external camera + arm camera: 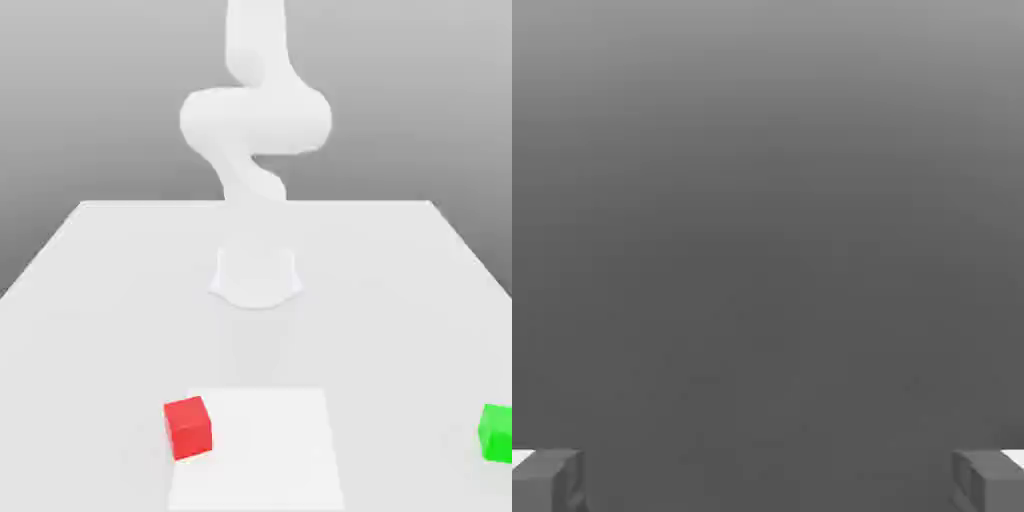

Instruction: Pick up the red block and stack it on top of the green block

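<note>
Sitting on the white table (120, 270) at about 7 o'clock from the arm's base (256, 277): the red block (188, 427), touching the edge of a paler square patch (265, 445). Resting far out at about 4 o'clock, well apart from it: the green block (497, 433). Standing wide apart and gripping nothing: the gripper (768, 480), grey fingertips (552, 480) showing.

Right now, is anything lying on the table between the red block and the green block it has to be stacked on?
Nothing visible does. The red block and the green block sit apart on the white table, with bare surface between them.
</note>
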Controlling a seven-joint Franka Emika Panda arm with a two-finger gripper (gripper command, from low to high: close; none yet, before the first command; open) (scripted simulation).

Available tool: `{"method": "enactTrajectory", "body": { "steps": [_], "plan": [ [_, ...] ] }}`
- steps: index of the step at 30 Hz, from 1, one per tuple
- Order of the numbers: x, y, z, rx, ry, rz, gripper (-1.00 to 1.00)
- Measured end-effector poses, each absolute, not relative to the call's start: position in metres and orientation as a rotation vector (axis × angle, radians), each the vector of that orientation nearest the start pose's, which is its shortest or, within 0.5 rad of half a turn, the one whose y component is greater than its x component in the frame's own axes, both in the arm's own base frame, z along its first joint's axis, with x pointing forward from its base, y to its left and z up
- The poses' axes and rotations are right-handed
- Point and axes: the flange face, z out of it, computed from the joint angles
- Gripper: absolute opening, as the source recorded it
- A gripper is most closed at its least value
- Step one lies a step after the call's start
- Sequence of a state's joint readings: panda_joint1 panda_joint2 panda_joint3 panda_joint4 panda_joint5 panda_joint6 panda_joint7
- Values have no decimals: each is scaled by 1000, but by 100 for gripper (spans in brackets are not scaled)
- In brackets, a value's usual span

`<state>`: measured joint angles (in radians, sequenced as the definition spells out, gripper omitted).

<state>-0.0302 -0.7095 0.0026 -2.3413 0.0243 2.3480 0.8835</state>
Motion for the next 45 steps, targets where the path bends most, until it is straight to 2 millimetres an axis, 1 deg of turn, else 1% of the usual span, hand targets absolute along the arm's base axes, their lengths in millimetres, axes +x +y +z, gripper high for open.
{"method": "enactTrajectory", "body": {
  "steps": [2,5,7,10,12,15,17,20,22,26,27,32,33,34,36,39,40,41,43,45],
  "plan": [
    [407,-19,619,-2368,1337,-793,0],
    [434,-31,553,-2305,1541,-646,0],
    [445,-40,509,-2256,1677,-553,0],
    [454,-51,442,-2170,1880,-419,0],
    [455,-59,398,-2105,2016,-334,0],
    [447,-69,333,-1994,2218,-214,0],
    [436,-76,292,-1910,2354,-140,0],
    [412,-87,233,-1765,2559,-39,0],
    [405,-88,204,-1725,2616,-11,0],
    [403,-88,159,-1715,2632,-1,0],
    [402,-87,150,-1714,2632,0,-100],
    [402,-87,150,-1713,2631,-3,-100],
    [402,-87,145,-1713,2632,-2,-100],
    [402,-87,148,-1714,2632,-3,-100],
    [403,-88,164,-1714,2632,-3,-100],
    [403,-87,194,-1713,2632,-4,-100],
    [404,-84,204,-1718,2629,-3,-100],
    [412,-65,209,-1752,2607,-4,-100],
    [430,-14,215,-1827,2559,-5,-100],
    [443,38,220,-1887,2517,-8,-100]
  ]
}}
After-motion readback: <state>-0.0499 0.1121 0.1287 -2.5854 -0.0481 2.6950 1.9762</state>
